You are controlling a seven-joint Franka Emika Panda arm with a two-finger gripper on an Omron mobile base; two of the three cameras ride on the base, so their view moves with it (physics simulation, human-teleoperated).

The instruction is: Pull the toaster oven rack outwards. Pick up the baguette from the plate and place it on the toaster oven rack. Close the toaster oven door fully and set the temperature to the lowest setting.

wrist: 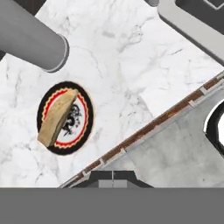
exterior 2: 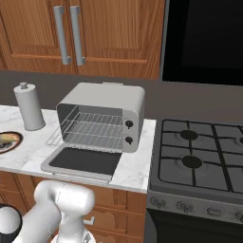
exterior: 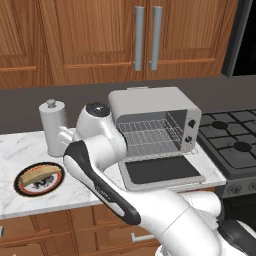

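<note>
you see the baguette point(wrist: 57, 117) lying lengthwise across the plate point(wrist: 86, 114), seemingly flat; your pincer point(wrist: 112, 174) is closed on nothing above the table point(wrist: 131, 65).

Flat, even render lighting, nothing blown out

Light looks soft and comes from overhead: the toaster oven point(exterior: 155, 107) has a bright top, while its cavity goes darker. Barely any cast shadows on the marble counter point(wrist: 131, 65) (classic sim look). Upper right of the right base view is pure black. Edges a bit soft and low-res, with no lens warp.
</note>
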